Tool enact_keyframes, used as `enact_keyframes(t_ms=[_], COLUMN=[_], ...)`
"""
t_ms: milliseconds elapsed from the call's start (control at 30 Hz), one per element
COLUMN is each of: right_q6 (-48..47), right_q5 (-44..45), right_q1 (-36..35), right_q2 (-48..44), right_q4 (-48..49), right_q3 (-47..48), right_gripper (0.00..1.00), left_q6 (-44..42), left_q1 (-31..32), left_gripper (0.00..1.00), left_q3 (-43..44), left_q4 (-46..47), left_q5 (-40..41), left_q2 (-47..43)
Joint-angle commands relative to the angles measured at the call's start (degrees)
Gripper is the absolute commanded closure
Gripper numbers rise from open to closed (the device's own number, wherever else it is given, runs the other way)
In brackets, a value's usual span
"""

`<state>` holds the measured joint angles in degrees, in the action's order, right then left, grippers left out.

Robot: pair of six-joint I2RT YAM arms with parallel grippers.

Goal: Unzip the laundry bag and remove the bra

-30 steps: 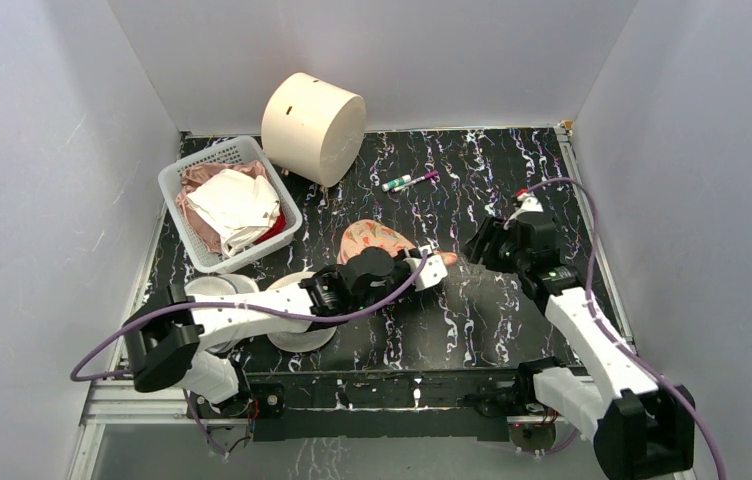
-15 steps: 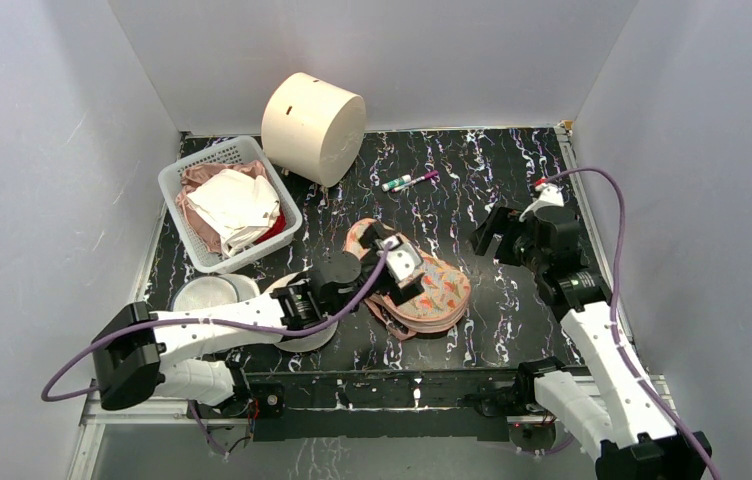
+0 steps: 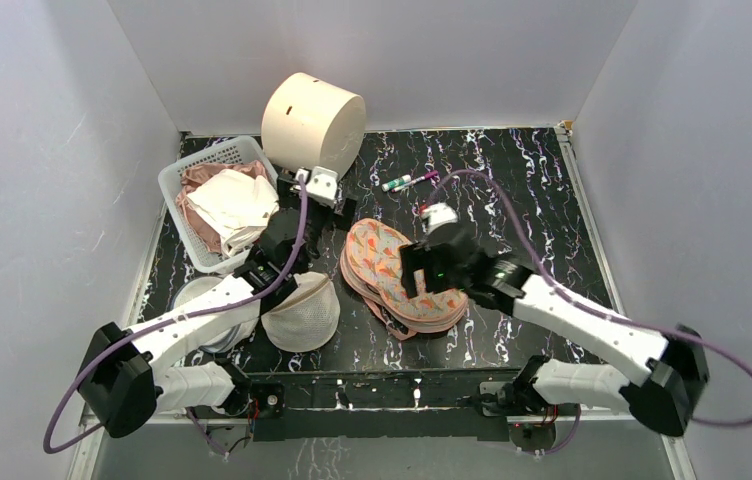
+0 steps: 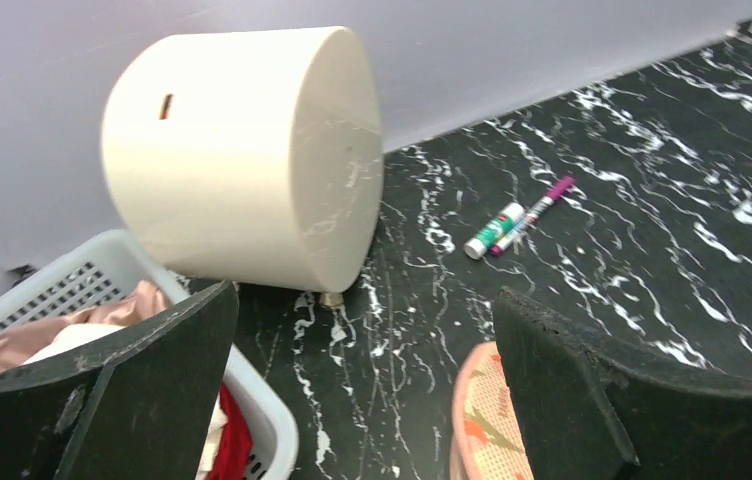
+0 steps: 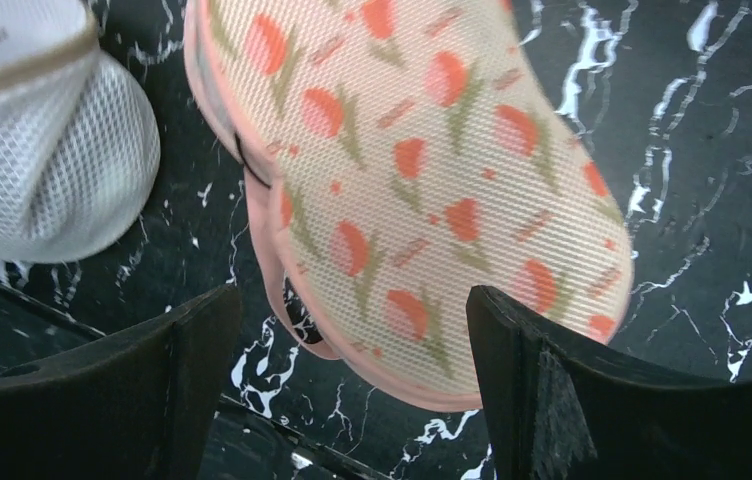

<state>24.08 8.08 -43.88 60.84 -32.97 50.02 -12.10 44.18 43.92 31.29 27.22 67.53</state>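
Bare tabletop (image 3: 542,200) right of the laundry bag (image 3: 377,255); mesh bag (image 3: 302,312), basket (image 3: 174,180) and drum (image 3: 312,125) crowd its left.

Under my right gripper (image 5: 352,300) lies a flat peach mesh laundry bag (image 5: 422,200), printed with red-orange tulips on green stems and edged in pink. Left of that gripper I see a white mesh dome bag (image 5: 42,150) with a tan band. Ahead of my left gripper (image 4: 364,300) stand a plain cream cylinder (image 4: 242,150), a green-and-white marker (image 4: 495,230) and a magenta marker (image 4: 542,200), all on a black tabletop (image 4: 652,200) veined with white.
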Motion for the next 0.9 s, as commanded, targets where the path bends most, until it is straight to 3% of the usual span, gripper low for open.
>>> enact_keyframes(t_ms=[0,233,467,700,867], right_q6=[2.2,4.7,6.4,7.7,7.1], right_q5=[19.7,33.6,39.6,42.4,43.2], right_q1=[-13.1,-25.2,-31.1,-32.3,-32.4], right_q2=[11.2,29.7,42.4,47.2,48.7], right_q4=[-6.7,-19.5,-26.7,-28.3,-27.9], right_q3=[8.7,20.5,26.0,27.1,27.7], right_gripper=[0.19,0.31,0.34,0.46,0.49], left_q6=[2.5,-4.2,-2.0,-0.7,0.0], left_q1=[-3.0,-5.3,-7.4,-8.2,-8.6], left_gripper=[0.01,0.01,0.02,0.02,0.02], left_q3=[-0.2,0.1,0.6,1.1,1.3], left_q4=[2.1,3.4,1.7,0.5,0.1], left_q5=[3.4,6.7,5.3,5.0,4.8], left_q2=[-1.6,-0.8,0.1,0.8,0.9])
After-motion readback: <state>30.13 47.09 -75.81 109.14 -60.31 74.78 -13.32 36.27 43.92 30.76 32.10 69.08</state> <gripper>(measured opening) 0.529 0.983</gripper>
